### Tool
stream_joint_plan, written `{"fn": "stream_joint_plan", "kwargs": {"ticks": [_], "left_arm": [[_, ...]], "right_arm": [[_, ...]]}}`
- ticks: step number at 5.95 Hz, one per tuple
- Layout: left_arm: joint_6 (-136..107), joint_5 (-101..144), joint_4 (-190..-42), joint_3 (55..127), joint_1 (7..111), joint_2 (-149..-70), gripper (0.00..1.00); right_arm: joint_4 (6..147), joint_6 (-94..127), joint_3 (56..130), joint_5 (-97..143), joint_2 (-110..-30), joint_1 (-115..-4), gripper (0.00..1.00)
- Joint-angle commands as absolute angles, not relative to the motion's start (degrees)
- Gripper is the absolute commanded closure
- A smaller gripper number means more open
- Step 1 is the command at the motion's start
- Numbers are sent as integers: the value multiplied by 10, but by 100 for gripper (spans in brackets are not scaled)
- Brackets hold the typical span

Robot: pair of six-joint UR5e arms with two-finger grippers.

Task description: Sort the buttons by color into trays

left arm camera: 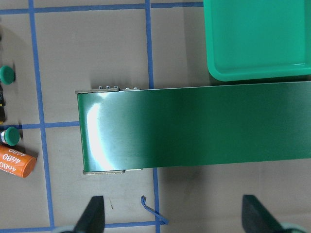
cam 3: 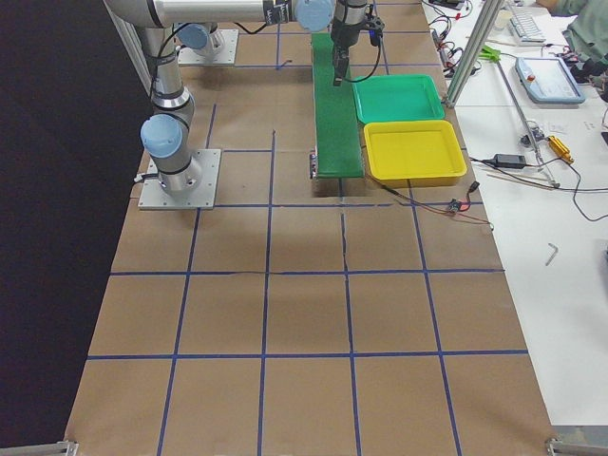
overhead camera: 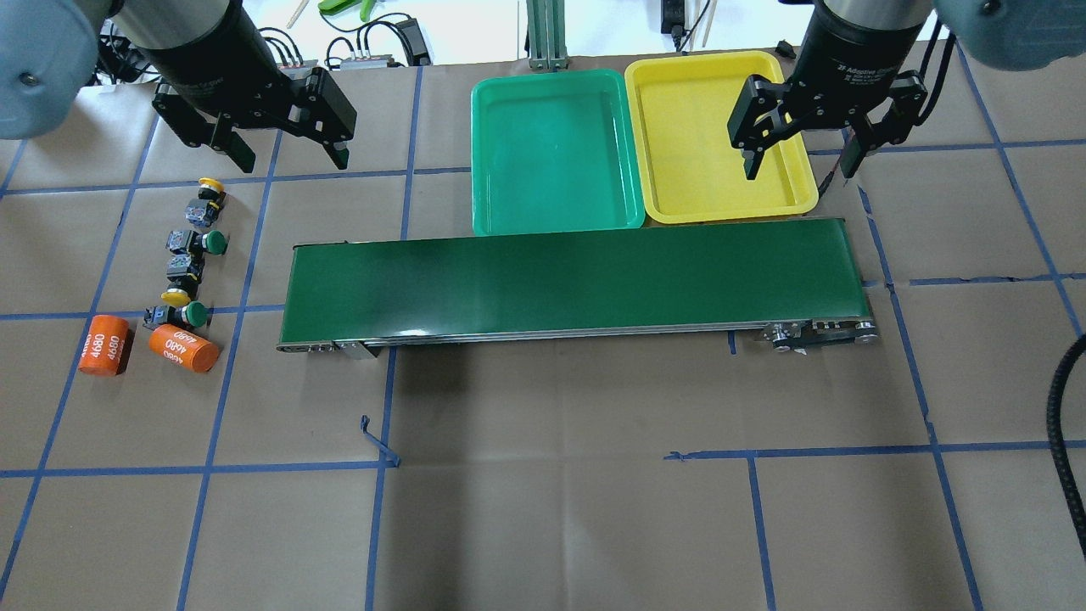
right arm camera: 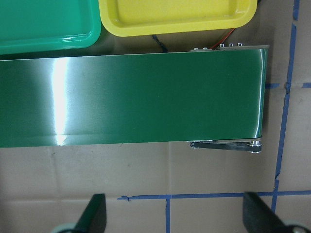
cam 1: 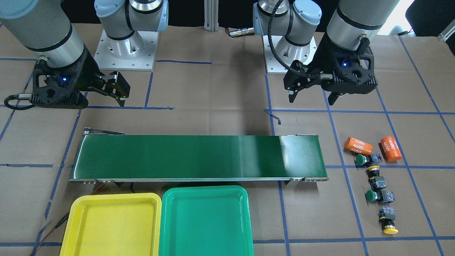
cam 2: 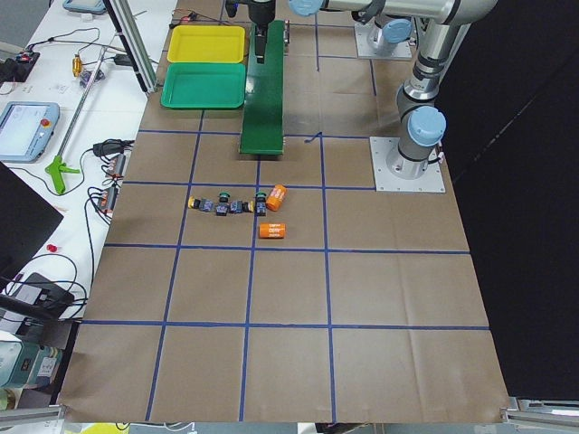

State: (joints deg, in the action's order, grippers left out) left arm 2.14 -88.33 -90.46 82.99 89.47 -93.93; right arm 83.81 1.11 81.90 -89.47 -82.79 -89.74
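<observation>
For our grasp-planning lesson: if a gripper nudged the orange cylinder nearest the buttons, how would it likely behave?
The cylinder lies on its side, so a sideways nudge would probably roll it. It looks rigid, perhaps slippery. A green button lies beside it and might get knocked.

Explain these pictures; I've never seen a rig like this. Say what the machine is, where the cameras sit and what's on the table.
This is a robot with two arms at a paper-covered table. Each arm ends in a two-finger claw: the left claw and the right claw are both open and hold nothing. One camera looks over the robot's shoulders, one faces it from across the table, two sit at the table's ends, and one rides on each wrist. Across the middle lies a dark-green conveyor belt; past it, away from the robot, sit a green tray and a yellow tray, both empty. By the left arm lie four push-buttons, two green, two yellow, and two orange cylinders marked 4680.
</observation>
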Motion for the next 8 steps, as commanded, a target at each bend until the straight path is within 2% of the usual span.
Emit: {"fn": "stream_joint_plan", "kwargs": {"ticks": [1,5,8], "left_arm": [[44,-882,-897,832,834,-945,1],[147,-937,-901,843,622,-968,2],[391,-936,-789,845,519,-1069,4]], "right_arm": [[838,11,819,-895,-829,-897,0],[838,11,819,-895,-829,-897,0],[838,11,819,-895,-829,-897,0]]}}
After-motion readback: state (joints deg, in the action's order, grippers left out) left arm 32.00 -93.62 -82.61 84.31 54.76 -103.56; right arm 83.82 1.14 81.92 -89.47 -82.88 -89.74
